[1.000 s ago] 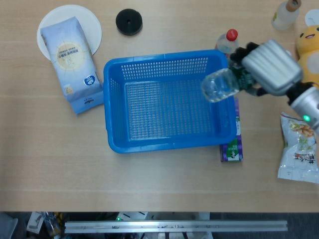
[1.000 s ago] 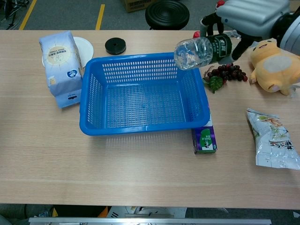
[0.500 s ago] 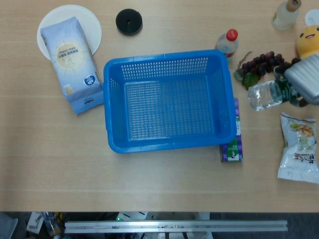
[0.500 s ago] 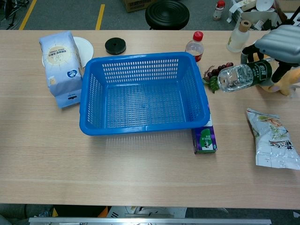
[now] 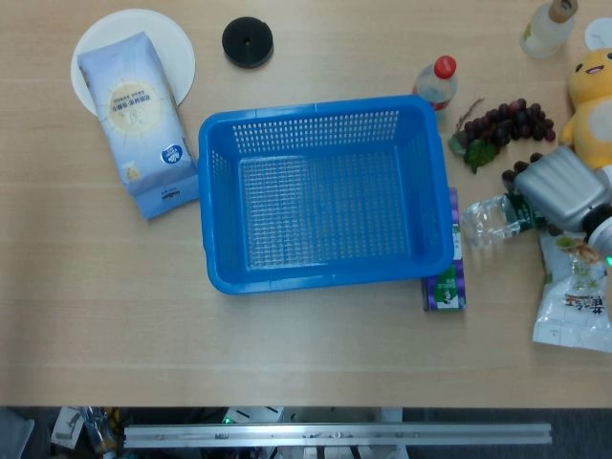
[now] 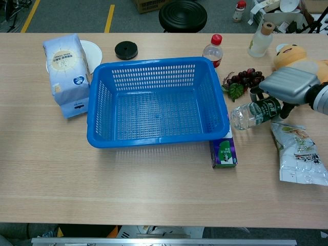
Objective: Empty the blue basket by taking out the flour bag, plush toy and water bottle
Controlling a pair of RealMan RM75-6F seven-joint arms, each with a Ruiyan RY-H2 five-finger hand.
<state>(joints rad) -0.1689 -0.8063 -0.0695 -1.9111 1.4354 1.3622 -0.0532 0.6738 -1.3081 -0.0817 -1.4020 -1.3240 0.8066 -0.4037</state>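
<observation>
The blue basket (image 5: 325, 196) (image 6: 156, 102) stands mid-table with nothing inside. My right hand (image 5: 562, 189) (image 6: 288, 87) grips the clear water bottle (image 5: 492, 218) (image 6: 251, 114) by its green-labelled end, low over the table just right of the basket; whether the bottle touches the table I cannot tell. The flour bag (image 5: 139, 120) (image 6: 65, 72) lies on a white plate (image 5: 177, 48) at the far left. The yellow plush toy (image 5: 593, 105) (image 6: 300, 56) sits at the right edge behind the hand. My left hand is out of sight.
A purple-green carton (image 5: 447, 282) (image 6: 223, 151) lies against the basket's right front corner. Dark grapes (image 5: 502, 120) (image 6: 241, 79), a red-capped bottle (image 5: 437, 81) (image 6: 212, 48), a snack bag (image 5: 574, 296) (image 6: 300, 154), a black disc (image 5: 248, 41) and a pale bottle (image 5: 548, 27) surround the basket.
My right hand carried the water bottle from above the basket's right rim out to the right, then lowered it toward the table between the basket and the snack bag.
</observation>
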